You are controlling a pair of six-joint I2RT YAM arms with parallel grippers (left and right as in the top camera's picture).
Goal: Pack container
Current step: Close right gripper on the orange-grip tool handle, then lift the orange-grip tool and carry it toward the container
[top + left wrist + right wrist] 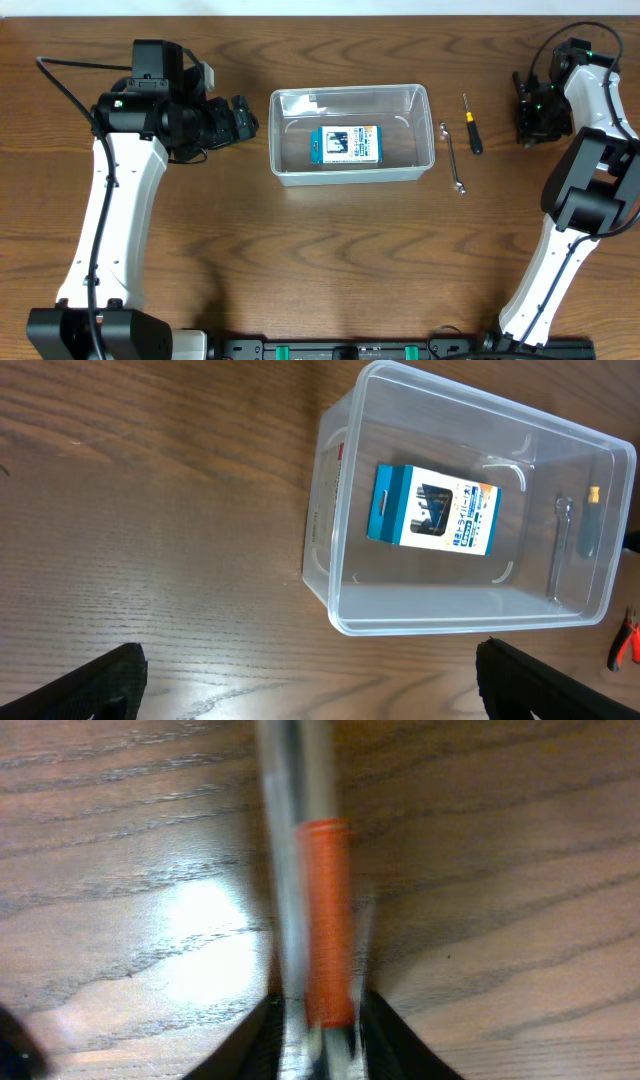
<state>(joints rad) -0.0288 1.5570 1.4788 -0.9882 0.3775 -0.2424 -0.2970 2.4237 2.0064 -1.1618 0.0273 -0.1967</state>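
Note:
The clear plastic container [345, 92] stands at the table's centre with a small blue-and-white box [344, 145] lying flat inside. My left gripper [240, 120] is open and empty just left of it. In the left wrist view its fingers [310, 690] are spread wide, short of the container's wall [450, 622], with the box [432, 508] inside. My right gripper [535, 110] is at the far right. In the right wrist view, which is blurred, its jaws [320, 1030] are closing around an orange-handled metal tool [325, 910] just above the wood.
A small silver wrench [453, 157] and a black-handled screwdriver [471, 128] lie on the table right of the container, between it and my right gripper. The table is brown wood.

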